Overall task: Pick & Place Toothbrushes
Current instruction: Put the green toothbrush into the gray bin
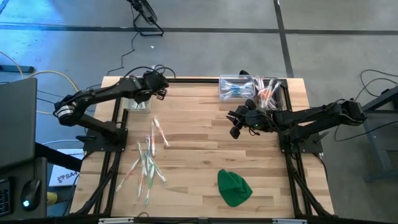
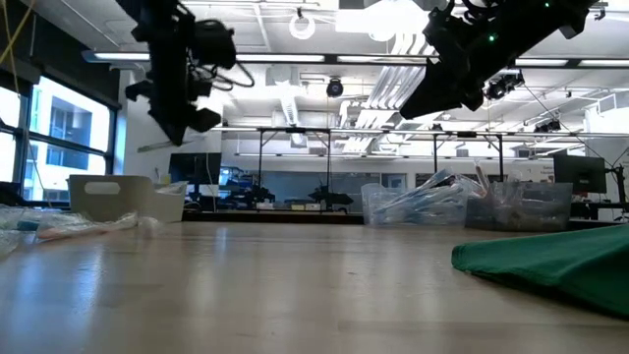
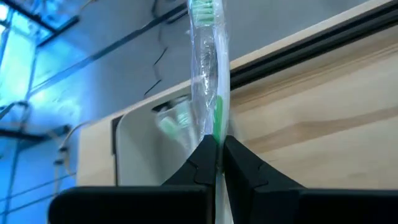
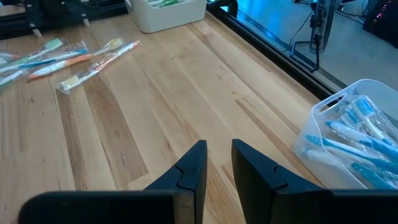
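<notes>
Left tool (image 3: 219, 152) was clamped on a green toothbrush (image 3: 208, 68) above the far-left bin (image 3: 149, 146); right tool (image 4: 219, 163) hovered slightly apart, empty

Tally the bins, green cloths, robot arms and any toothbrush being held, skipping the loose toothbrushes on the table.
Bins: 3 (pale bin, blue-brush bin, orange-brush bin)
Green cloth: 1
Robot arms: 2 (left arm, right arm)
Held toothbrush: 1, in the left gripper
Total: 7
</notes>
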`<state>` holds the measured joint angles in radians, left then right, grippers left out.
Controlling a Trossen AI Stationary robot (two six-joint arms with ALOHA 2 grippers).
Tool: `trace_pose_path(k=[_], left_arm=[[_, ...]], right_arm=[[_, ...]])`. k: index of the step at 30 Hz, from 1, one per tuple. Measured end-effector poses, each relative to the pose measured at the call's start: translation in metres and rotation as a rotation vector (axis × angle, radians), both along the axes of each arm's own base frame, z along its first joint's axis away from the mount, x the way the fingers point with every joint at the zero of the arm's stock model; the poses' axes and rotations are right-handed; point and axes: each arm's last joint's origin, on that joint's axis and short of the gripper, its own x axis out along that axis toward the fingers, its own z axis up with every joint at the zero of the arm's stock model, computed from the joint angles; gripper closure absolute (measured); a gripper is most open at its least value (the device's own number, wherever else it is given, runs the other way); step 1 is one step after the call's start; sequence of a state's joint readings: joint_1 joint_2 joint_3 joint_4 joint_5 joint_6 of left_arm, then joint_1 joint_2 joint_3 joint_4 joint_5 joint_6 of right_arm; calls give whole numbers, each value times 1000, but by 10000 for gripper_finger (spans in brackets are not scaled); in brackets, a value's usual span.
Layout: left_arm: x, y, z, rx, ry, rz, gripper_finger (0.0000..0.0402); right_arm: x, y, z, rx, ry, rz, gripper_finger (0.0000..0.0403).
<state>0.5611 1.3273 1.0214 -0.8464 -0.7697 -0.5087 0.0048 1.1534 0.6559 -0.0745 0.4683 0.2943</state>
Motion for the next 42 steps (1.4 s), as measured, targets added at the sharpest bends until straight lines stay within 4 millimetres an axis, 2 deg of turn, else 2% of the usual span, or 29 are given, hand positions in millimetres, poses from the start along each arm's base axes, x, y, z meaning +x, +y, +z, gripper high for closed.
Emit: trace_pose_path(k=[7, 14, 19, 26, 31, 38, 42], left_arm=[[-23, 14, -24, -29, 104, 89, 394], [-40, 18, -47, -64, 151, 151, 394], [-42, 19, -58, -47, 139, 150, 394], [-40, 20, -61, -43, 138, 115, 388], [-40, 20, -61, -51, 130, 110, 349], [-38, 19, -62, -98, 107, 71, 260], [-37, 18, -63, -121, 81, 57, 234]], right_arm=[[0, 0, 0, 0, 0, 0, 337], [0, 0, 0, 0, 0, 0, 337], [0, 0, 0, 0, 0, 0, 337], [0, 0, 0, 0, 0, 0, 337], [0, 0, 0, 0, 0, 0, 337], [0, 0, 0, 0, 0, 0, 337], [0, 0, 0, 0, 0, 0, 337]])
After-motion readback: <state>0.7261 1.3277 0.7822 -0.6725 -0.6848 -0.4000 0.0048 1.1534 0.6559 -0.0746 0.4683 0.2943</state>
